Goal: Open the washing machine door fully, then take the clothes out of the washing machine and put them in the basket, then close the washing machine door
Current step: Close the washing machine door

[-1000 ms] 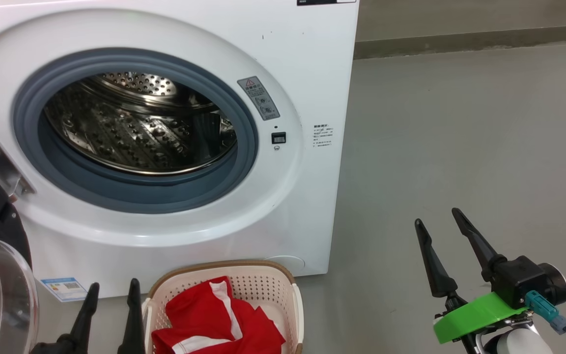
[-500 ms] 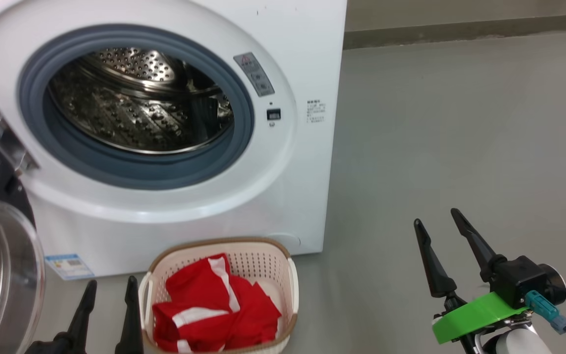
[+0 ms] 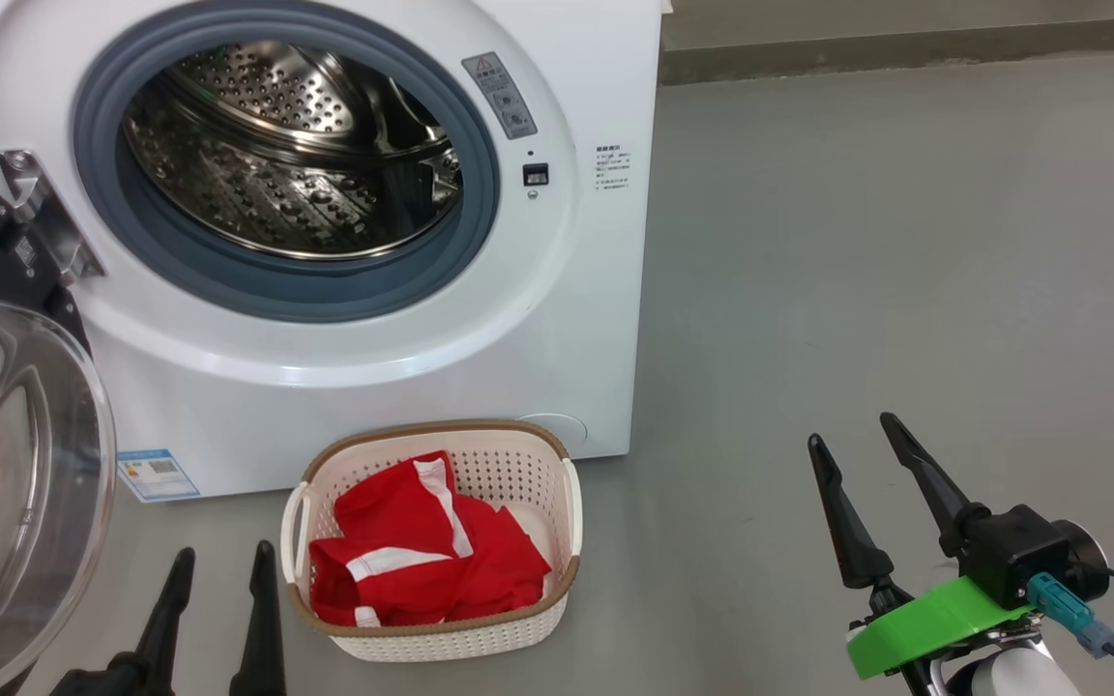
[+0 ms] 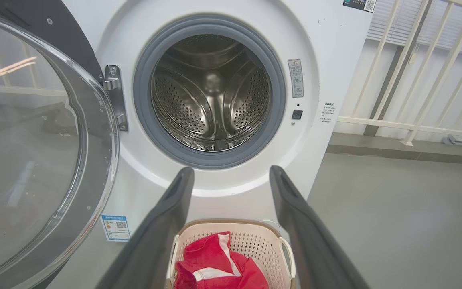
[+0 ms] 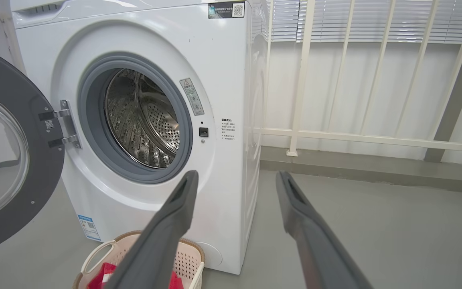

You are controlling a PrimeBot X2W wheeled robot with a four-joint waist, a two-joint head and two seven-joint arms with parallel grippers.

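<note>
Smooth grey floor point(image 3: 905, 242) carries the boxy white washing machine point(image 3: 576, 319), its round glass-bowled washing machine door point(image 3: 15, 483) swung wide beside the perforated steel drum point(image 3: 306, 174). Crumpled red clothes point(image 3: 422, 565) lie inside the cream perforated basket point(image 3: 460, 638) just before it. The left pincer point(image 3: 224, 551) and right pincer point(image 3: 851, 429) both stand wide, holding nothing.

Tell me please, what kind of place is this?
Probably a laundry corner of a balcony or utility room: a big white front-loading washing machine stands on a bare grey floor, with a white barred railing and slatted blinds beside it.
</note>
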